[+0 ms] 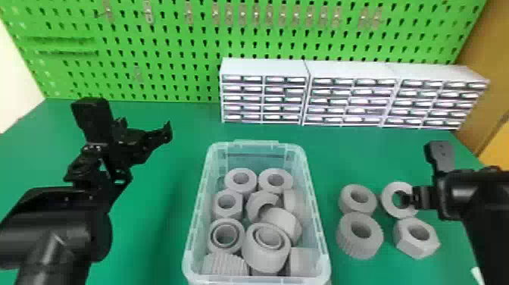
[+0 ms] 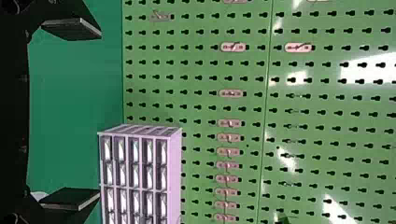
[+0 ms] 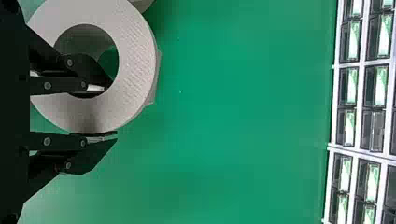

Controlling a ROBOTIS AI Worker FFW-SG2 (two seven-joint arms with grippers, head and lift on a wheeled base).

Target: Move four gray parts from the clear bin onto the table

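Left arm point(image 1: 64, 223), nearest the head camera: idle beside the clear bin point(image 1: 257, 281), its gripper point(image 2: 100, 113) spread wide; right gripper point(image 3: 112, 109) appears clamped on the wall of a gray ring point(image 3: 135, 60), one finger in the bore, probably because the wall offers a narrow grip (inner finger could snag on withdrawal). Ring is at or just above the table point(image 1: 151, 235), beside a smaller ring point(image 1: 345, 202), ribbed part point(image 1: 354, 244) and hex nut point(image 1: 411, 248), likely grouped to stay clear of the bin. Bin holds mixed gray parts, some bore-up, others tipped; release should complete four.
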